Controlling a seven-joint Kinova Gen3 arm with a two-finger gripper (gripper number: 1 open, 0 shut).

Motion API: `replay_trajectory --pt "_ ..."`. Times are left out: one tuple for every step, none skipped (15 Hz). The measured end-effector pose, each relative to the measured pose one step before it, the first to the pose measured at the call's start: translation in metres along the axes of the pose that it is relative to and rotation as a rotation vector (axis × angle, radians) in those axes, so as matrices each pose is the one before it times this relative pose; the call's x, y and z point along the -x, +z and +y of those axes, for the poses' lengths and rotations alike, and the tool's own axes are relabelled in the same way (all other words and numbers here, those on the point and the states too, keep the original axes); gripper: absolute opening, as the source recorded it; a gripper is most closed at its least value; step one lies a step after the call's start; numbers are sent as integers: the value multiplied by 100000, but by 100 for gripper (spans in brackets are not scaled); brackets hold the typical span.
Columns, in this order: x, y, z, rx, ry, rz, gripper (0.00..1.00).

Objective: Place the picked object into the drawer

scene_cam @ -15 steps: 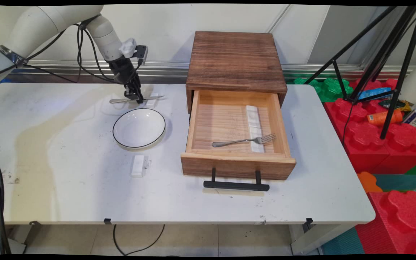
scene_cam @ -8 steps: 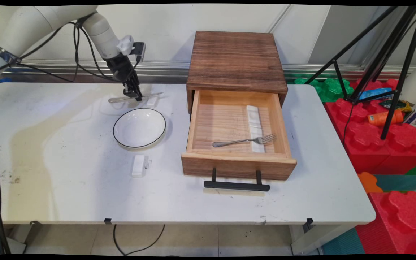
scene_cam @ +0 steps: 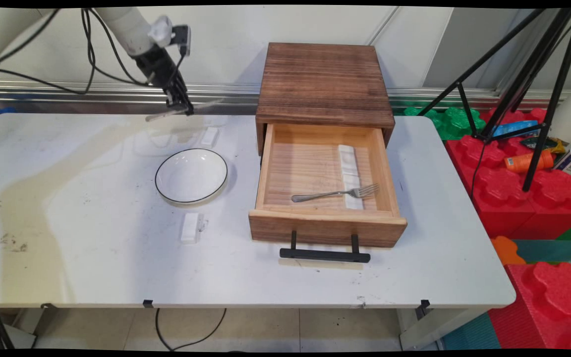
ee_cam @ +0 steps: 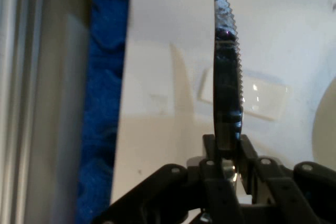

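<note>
I've got the gripper up off the tabletop at the far left, in front of the wall rail, with its jaws closed tight on a knife. In the hand view the knife rises straight out from between the pinched fingers, serrated edge on the picture's right, tip pointing away from the hand. The hold looks to be near the middle of its length, which I'd judge is why it hangs fairly level, not drooping. From the main view its long axis runs roughly left to right across the table, tilted a little, with the blade end toward the cabinet and the handle end to the left. Below it on the tabletop lies a small white block, and nearer me the bowl and another white block. The drawer stands pulled open, with a fork lying across a white strip inside.
</note>
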Motion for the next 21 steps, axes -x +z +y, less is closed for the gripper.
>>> replay_trajectory --pt "-588 -1129 191 -1418 -555 1301 0" --pt "-511 -923 161 -1153 -408 1103 0" --pt "-621 -937 217 -1006 -303 1209 0" --pt "-641 -893 227 -919 -189 1183 0" --pt "-869 -1058 347 -988 -58 1455 0" --pt "-1084 -1140 429 -999 73 1702 0" --pt "-1082 -1021 508 -792 225 1645 0" --pt "-1374 -1075 695 -661 167 2134 0" --pt "-839 -606 438 -336 15 1393 0" --pt "-914 -540 501 -205 222 1409 0" --pt "-1301 -701 756 -153 223 2079 0" --pt "-1259 -485 757 121 384 1812 0" --pt "-1303 -413 875 321 616 1876 0" --pt "-1079 -278 770 360 356 1525 0" --pt "-1296 -213 923 494 505 1659 0" --pt "-1231 -104 872 442 405 1386 0" --pt "-1101 10 774 398 271 1114 0" --pt "-1207 64 897 388 145 1108 0" --pt "-1627 274 1297 537 -282 1180 0" --pt "-1077 318 869 55 -137 555 0" --pt "-882 364 722 -79 -247 331 0"
